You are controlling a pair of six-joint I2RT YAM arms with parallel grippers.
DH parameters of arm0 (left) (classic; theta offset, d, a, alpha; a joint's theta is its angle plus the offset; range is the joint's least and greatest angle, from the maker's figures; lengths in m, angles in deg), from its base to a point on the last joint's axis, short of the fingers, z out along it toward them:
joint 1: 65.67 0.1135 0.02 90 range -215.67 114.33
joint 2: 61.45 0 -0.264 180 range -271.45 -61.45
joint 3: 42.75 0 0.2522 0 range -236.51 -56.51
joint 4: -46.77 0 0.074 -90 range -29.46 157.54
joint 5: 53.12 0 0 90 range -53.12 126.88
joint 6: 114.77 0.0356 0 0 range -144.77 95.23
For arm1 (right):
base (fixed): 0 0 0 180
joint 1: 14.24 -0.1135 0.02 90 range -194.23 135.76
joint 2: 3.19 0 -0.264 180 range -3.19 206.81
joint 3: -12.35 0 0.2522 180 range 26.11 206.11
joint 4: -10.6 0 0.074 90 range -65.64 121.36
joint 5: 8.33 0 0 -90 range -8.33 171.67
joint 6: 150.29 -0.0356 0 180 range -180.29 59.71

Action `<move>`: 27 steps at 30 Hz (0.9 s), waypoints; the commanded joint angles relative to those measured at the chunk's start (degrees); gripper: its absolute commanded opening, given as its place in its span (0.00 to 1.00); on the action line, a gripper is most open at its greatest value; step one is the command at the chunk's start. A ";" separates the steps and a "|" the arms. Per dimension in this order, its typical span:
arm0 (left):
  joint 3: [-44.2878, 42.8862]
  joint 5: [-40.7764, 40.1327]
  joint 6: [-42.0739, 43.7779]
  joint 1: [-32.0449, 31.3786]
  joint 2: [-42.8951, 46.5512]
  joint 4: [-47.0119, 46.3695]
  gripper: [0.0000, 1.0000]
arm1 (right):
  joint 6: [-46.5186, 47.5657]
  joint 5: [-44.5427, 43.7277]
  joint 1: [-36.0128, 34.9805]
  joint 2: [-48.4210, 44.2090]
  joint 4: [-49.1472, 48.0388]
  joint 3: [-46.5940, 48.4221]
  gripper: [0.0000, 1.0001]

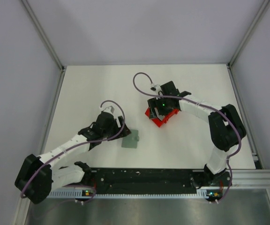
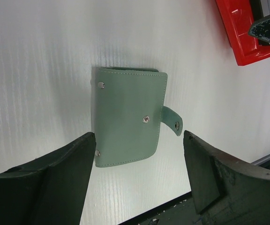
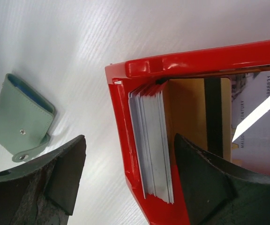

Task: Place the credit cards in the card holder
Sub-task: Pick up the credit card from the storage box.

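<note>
The table (image 1: 93, 89) is white and mostly bare. Metal rails (image 1: 42, 33) bound it left and right, grey walls close the back, and a black strip (image 1: 144, 176) runs along the near edge between the arm bases. Open surface lies behind both wrists, left of the left arm and right of the bin.

The left arm (image 1: 64, 151) reaches forward and to the right. The right arm (image 1: 221, 129) folds up and back toward the centre.

The bin (image 1: 162, 117), red plastic, sits mid-table right of centre, under the right wrist. A band of bare table separates it from the holder.

The holder (image 2: 125, 103), grey-green, lies flat just left of centre, nearer the arm bases than the bin. It is folded, with blue lining showing along one edge in the right wrist view. Its strap (image 2: 172, 121) is unfastened and projects past the side edge.

The cards (image 3: 151, 140) are in the bin. A whitish stack stands on edge against the wall facing the holder. A tan card (image 3: 186, 112) and a pale printed card (image 3: 254, 122) lie beside it.

The left gripper (image 2: 138, 137) is spread wide and empty, its fingers flanking the holder's near edge. They do not touch it.

The right gripper (image 3: 129, 137) is spread wide and empty. One finger is over bare table outside the bin wall, the other over the cards, with the wall and stack between them.
</note>
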 commanded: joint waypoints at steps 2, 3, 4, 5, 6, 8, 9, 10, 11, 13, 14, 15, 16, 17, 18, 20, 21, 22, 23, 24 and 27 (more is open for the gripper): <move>-1.19 0.71 0.60 0.03 -0.47 -2.89 0.79 | -0.25 5.12 0.31 -0.83 -0.68 2.27 0.72; -1.01 0.71 0.60 -0.06 -0.47 -2.89 0.79 | -0.42 5.21 0.49 -1.10 -0.59 2.27 0.72; -0.92 0.71 0.43 -0.06 -0.56 -3.15 0.79 | -0.42 5.56 0.66 -1.45 -0.68 2.27 0.71; -0.83 0.79 0.34 0.03 -0.65 -3.32 0.79 | -0.51 6.26 1.01 -1.45 -0.59 2.36 0.70; -0.92 0.88 0.43 -0.06 -0.73 -3.50 0.79 | -0.86 6.88 1.28 -1.54 -0.59 2.44 0.69; -0.92 0.88 0.34 0.03 -0.82 -3.41 0.79 | -1.04 7.58 1.63 -1.71 -0.68 2.44 0.67; -0.92 0.88 0.34 -0.06 -0.91 -3.50 0.79 | -1.04 7.76 1.72 -1.71 -0.59 2.44 0.66; -0.83 0.88 0.16 0.03 -1.00 -3.59 0.79 | -1.04 7.94 1.81 -1.71 -0.68 2.44 0.64; -0.75 0.97 0.25 -0.06 -1.00 -3.68 0.79 | -1.12 8.20 1.89 -1.63 -0.59 2.44 0.63; -0.66 1.06 0.08 -0.06 -1.09 -3.76 0.79 | -1.21 8.64 2.07 -1.62 -0.59 2.36 0.61; -0.74 1.06 0.16 -0.06 -1.17 -3.85 0.79 | -1.21 8.99 2.16 -1.71 -0.59 2.44 0.60; -0.75 1.06 0.16 -0.06 -1.26 -3.85 0.79 | -1.30 9.43 2.25 -1.63 -0.68 2.36 0.59; -0.66 1.06 0.16 -0.06 -1.26 -3.94 0.79 | -1.48 9.78 2.33 -1.80 -0.59 2.44 0.59; -0.74 1.06 0.08 -0.06 -1.35 -3.94 0.79 | -1.48 9.96 2.42 -1.71 -0.59 2.44 0.59; -0.66 1.15 0.25 0.03 -1.44 -3.85 0.79 | -1.56 9.87 2.51 -1.80 -0.59 2.53 0.59; -0.66 1.15 0.16 0.03 -1.52 -3.85 0.79 | -1.65 9.96 2.68 -1.98 -0.59 2.53 0.58; -0.66 1.15 0.25 0.03 -1.52 -4.03 0.79 | -1.65 9.96 2.86 -2.06 -0.59 2.53 0.57; -0.57 1.15 0.16 -0.06 -1.52 -4.03 0.79 | -1.74 10.05 2.95 -2.15 -0.59 2.53 0.56; -0.57 1.23 0.08 -0.06 -1.52 -4.12 0.79 | -1.74 10.13 3.04 -2.07 -0.68 2.62 0.53; -0.57 1.32 0.07 0.03 -1.61 -4.20 0.79 | -1.83 10.14 3.12 -2.15 -0.59 2.53 0.52; -0.57 1.32 0.16 0.03 -1.61 -4.12 0.79 | -2.09 10.31 3.30 -1.98 -0.59 2.53 0.46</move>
